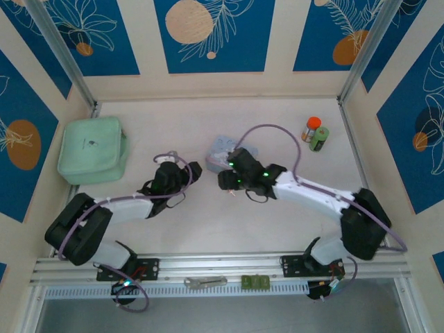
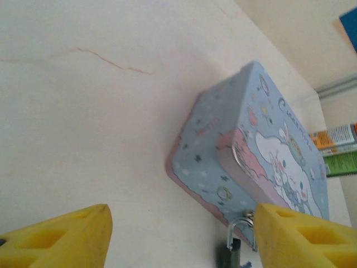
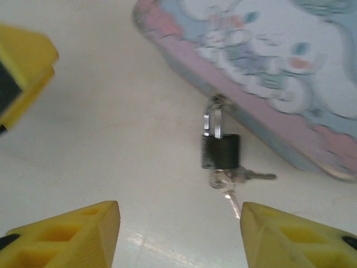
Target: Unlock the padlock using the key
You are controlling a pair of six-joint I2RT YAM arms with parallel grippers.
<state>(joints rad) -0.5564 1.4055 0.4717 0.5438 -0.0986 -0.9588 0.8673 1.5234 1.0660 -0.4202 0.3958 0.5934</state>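
Observation:
The small black padlock [image 3: 220,151] lies on the table, its silvery shackle [image 3: 213,123] hooked through the clasp of the pale blue cartoon tin [image 3: 262,61]. The bunch with the key [image 3: 234,178] rests against the padlock's bottom end; I cannot tell whether a key is in the keyhole. My right gripper [image 3: 178,226] hovers open just in front of the padlock, nothing between its fingers. My left gripper [image 2: 181,240] is open too, with the padlock [image 2: 230,254] and tin [image 2: 256,145] beside its right finger [image 2: 301,234]. Both grippers are near the tin [image 1: 223,147].
A mint green pouch [image 1: 94,149] lies at the back left. Two small bottles [image 1: 316,133] stand at the back right. A silver wrench-like tool [image 1: 206,282] and a green part [image 1: 255,282] rest on the front rail. The left finger [image 3: 22,61] is in the right wrist view.

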